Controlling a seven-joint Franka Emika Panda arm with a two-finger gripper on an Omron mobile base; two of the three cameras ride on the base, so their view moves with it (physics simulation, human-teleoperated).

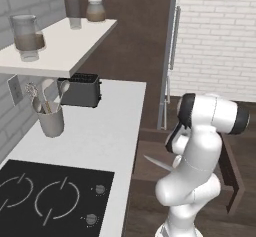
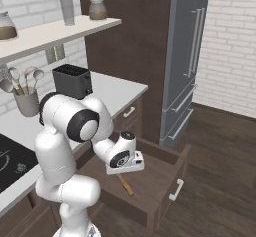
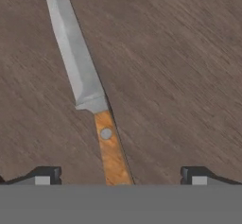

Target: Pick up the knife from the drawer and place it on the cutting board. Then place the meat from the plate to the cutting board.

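Down in the open wooden drawer [image 2: 165, 173], the gripper [image 3: 120, 183] hangs with its jaws spread wide and empty, straddling the knife [image 3: 90, 95]; its handle lies between the fingertips [image 3: 45, 176], the blade running straight away from the hand.

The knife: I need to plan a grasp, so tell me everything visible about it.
The knife lies flat on the brown wood floor of the open drawer. It has a long, pointed silver-grey blade and an orange-brown wooden handle with a metal rivet. The open tool hovers over the handle, one fingertip on each side, not touching it.
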